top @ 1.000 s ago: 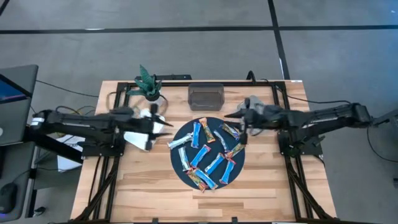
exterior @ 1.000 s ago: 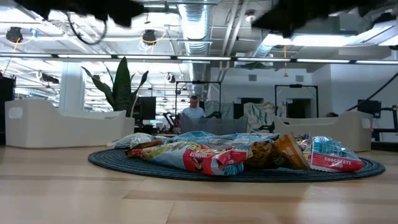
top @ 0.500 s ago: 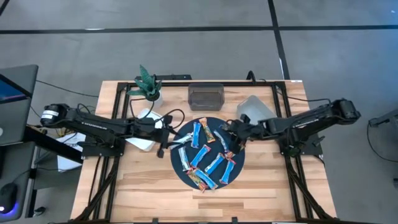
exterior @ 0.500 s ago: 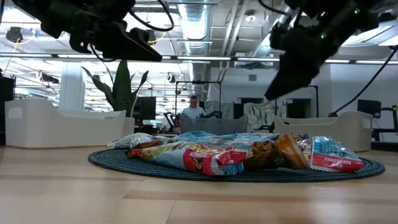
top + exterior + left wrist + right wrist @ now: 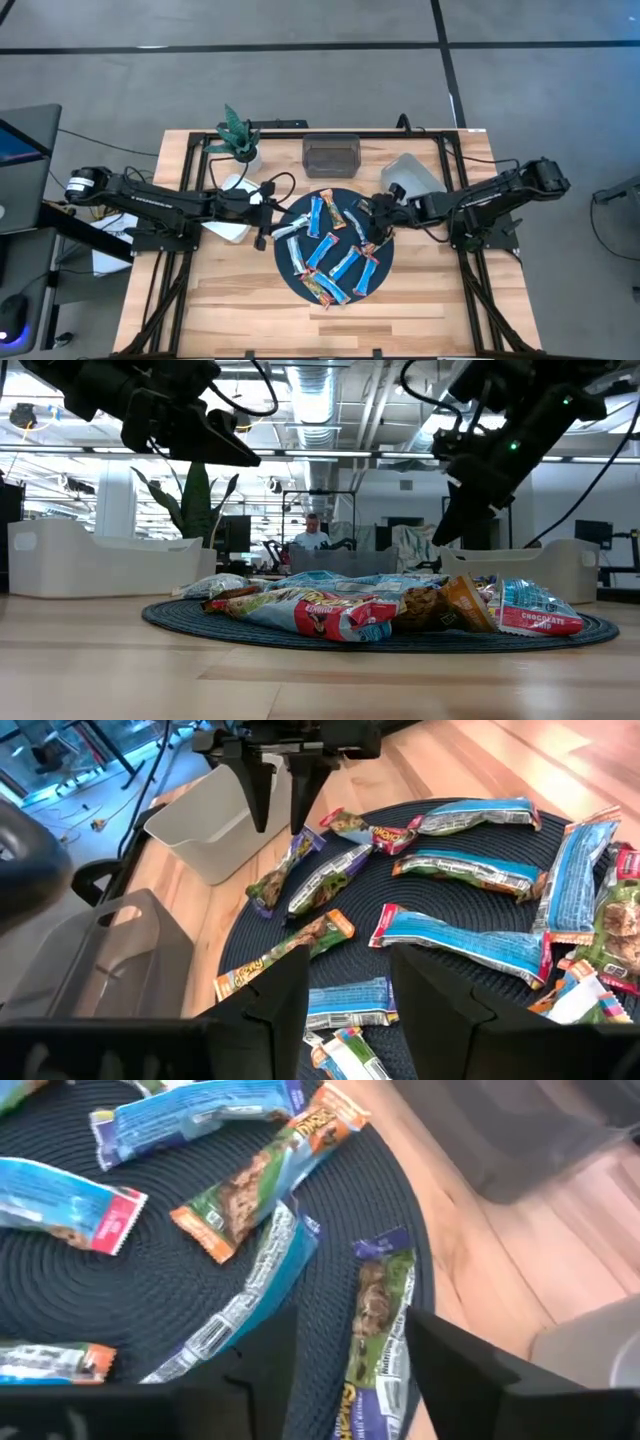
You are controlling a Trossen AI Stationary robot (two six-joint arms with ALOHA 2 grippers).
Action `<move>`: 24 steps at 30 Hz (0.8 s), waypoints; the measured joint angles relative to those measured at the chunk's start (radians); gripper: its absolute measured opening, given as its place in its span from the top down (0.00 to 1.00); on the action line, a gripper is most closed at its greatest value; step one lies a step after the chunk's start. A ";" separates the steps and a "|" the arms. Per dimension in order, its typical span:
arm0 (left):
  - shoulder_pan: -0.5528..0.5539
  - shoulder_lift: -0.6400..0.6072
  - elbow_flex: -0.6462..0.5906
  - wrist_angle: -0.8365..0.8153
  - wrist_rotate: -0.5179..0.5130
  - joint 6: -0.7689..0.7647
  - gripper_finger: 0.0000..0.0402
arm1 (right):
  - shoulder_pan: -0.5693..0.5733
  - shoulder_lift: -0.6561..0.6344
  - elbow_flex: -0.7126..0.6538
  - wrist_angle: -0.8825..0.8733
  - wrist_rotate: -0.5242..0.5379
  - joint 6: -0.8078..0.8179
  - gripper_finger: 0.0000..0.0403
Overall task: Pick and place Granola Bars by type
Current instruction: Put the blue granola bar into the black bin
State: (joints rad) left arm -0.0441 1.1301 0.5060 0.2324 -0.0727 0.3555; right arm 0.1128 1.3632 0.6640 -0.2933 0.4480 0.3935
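Several granola bars lie flat on a round dark mat [image 5: 283, 262]: blue ones [image 5: 318, 215], silvery ones [image 5: 250, 1295], and orange-green and purple ones [image 5: 300, 935]. My left gripper [image 5: 266, 228] hangs open over the mat's left edge, above the bars [image 5: 348, 960]. My right gripper [image 5: 372, 225] is open over the mat's right side. Its fingers stand to either side of a purple-wrapped bar [image 5: 375, 1295] and above it. In the low view both grippers [image 5: 445, 530] are clear of the pile [image 5: 340, 610].
A dark grey bin [image 5: 331, 155] stands beyond the mat's far edge. One white bin [image 5: 410, 175] sits far right, and another [image 5: 225, 228] lies under my left arm. A small plant [image 5: 238, 135] is at the far left. A person [image 5: 312, 535] sits in the room behind.
Both grippers have come down. The left one stayed near the mat's left edge. The right one came down over the purple bar. The bars have stayed where they were.
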 joint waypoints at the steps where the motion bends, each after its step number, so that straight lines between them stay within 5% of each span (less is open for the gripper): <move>1: 0.000 0.000 0.000 -0.002 0.000 -0.002 0.66 | -0.006 0.000 0.000 -0.008 -0.001 0.000 0.51; 11: 0.000 0.000 0.000 -0.006 0.000 -0.019 0.66 | -0.050 0.005 0.000 -0.020 -0.058 0.019 0.48; 24: 0.000 0.000 0.001 -0.013 0.000 -0.019 0.66 | -0.067 0.187 0.052 -0.054 -0.083 0.002 0.54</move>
State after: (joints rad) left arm -0.0441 1.1297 0.5068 0.2193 -0.0724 0.3365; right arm 0.0462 1.5504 0.7164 -0.3471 0.3650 0.3952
